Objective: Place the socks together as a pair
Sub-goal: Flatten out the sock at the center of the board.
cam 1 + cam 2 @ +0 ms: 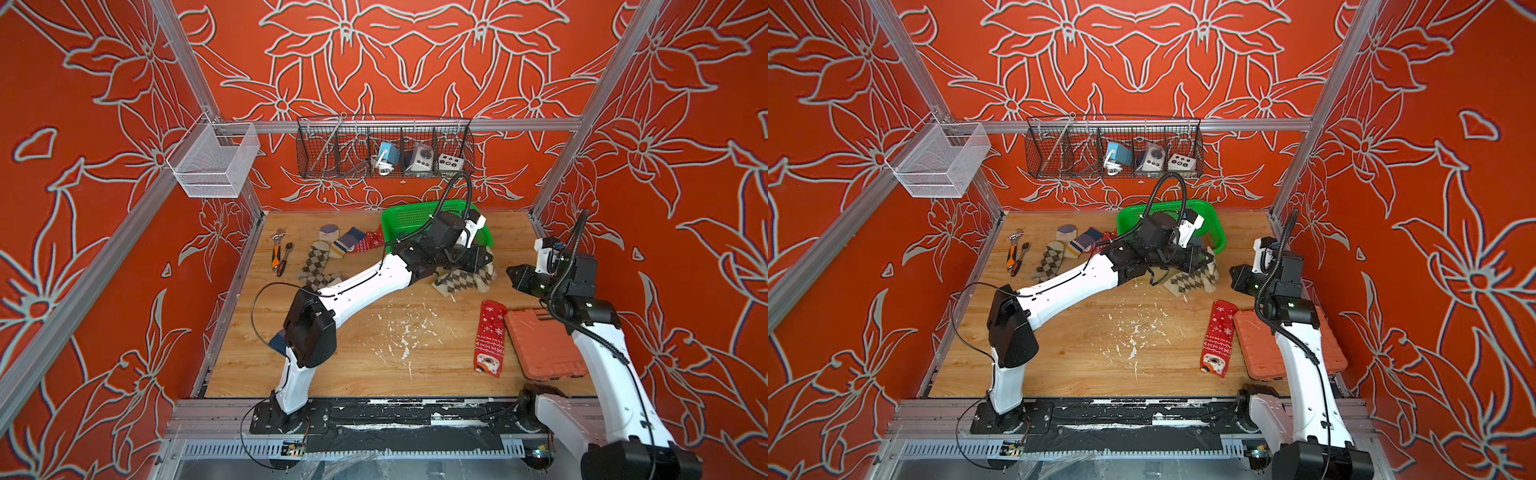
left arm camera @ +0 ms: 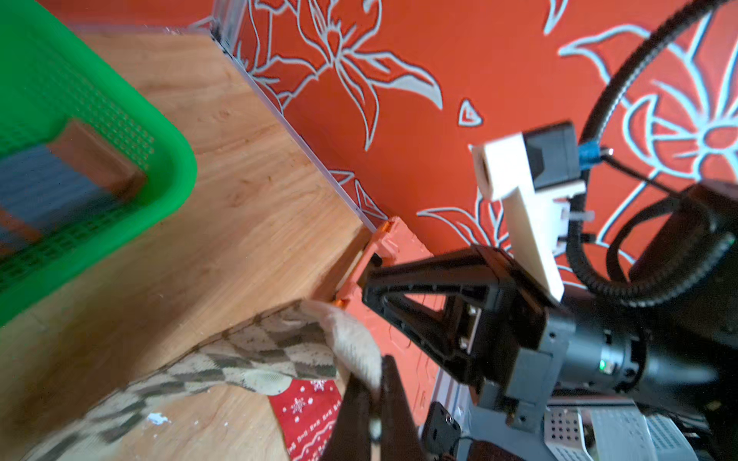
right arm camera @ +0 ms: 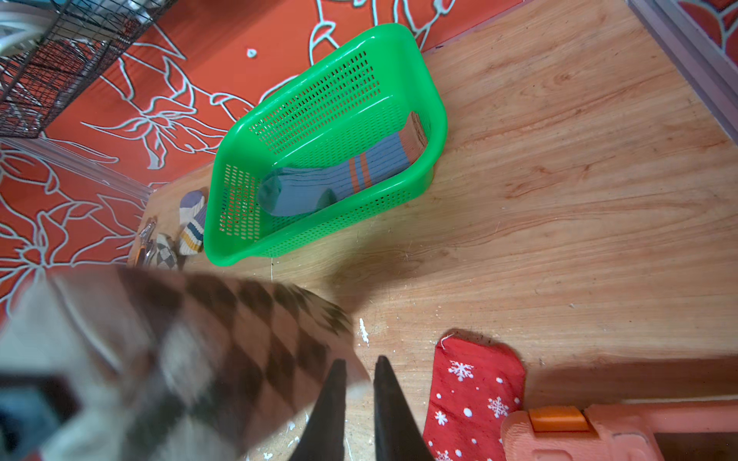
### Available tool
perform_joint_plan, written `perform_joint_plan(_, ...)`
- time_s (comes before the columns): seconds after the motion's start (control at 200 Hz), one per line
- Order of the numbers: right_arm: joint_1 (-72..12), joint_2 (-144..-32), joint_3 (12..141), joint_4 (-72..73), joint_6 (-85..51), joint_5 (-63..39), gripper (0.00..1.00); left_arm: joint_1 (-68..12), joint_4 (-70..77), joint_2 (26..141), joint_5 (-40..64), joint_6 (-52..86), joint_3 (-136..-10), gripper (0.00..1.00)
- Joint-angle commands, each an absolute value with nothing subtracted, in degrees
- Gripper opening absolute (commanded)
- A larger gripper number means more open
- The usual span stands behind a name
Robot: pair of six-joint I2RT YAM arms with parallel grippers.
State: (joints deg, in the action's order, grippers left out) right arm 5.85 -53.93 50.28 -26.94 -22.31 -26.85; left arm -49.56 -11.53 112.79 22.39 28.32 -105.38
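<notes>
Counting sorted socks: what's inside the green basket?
A blue sock with orange stripes lies in the green basket; whether a second sock lies under it is covered.

Two brown-beige argyle socks (image 1: 318, 266), two red snowflake socks (image 1: 490, 336), one blue ribbed sock (image 3: 303, 191) in the basket, one green plastic basket (image 1: 409, 218), one orange plastic case (image 1: 540, 345), two metal hand tools (image 1: 276, 251).

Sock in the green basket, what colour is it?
The sock: blue with orange stripes, clearest in right wrist view.

Left tool (image 2: 371, 375) far across, tight on argyle sock (image 2: 259, 347); right tool (image 3: 360, 361) close by, narrowly ajar, seemingly empty.
</notes>
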Motion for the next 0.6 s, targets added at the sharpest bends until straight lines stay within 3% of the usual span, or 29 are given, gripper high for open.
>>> perform_joint_plan(0.0,6.06,-53.79,49.53,-25.24,-23.29,-29.13,0.16,-49.97,-10.40,106.33,24.16,27.19,-97.06,0.00)
perform_joint_plan(0.195,6.06,-54.43,49.31,-24.52,-23.60,-31.14,0.17,-48.39,-9.02,92.75,16.61,23.88,-72.06,0.00)
perform_joint_plan(0.39,5.98,-59.19,49.31,-22.57,-23.99,-37.25,0.18,-37.20,-3.85,82.49,12.76,23.25,-46.43,0.00)
perform_joint_plan(0.595,0.67,-65.04,51.07,-25.08,-21.41,-34.19,0.19,-35.51,-3.52,86.88,0.24,22.64,-42.75,0.00)
